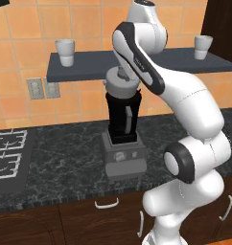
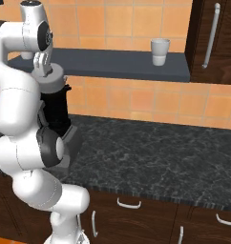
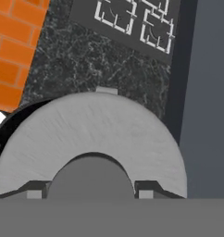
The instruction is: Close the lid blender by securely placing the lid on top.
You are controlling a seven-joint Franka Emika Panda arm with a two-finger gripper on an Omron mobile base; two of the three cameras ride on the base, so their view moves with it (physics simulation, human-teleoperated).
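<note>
The blender (image 1: 123,143) stands on the dark counter: a black tapered jar (image 1: 123,117) on a boxy grey base with a dial. The round grey lid (image 1: 121,87) sits level at the jar's mouth, and I cannot tell whether it touches the rim. My gripper (image 1: 121,74) comes straight down from above, shut on the lid's central knob. In the hand view the lid (image 3: 95,134) spreads below me, its knob (image 3: 90,178) sits between my fingertips (image 3: 148,189), and a sliver of black jar rim (image 3: 12,118) peeks out at the left. From the right base view the lid (image 2: 53,82) tops the jar (image 2: 55,112) under my gripper (image 2: 43,69).
A dark wall shelf (image 1: 89,67) runs just behind the blender with white cups (image 1: 65,51) (image 1: 203,47) on it. A stove (image 1: 7,153) lies at the counter's left. A tall dark cabinet (image 2: 215,38) stands at the right. The counter (image 2: 160,147) stretches rightwards.
</note>
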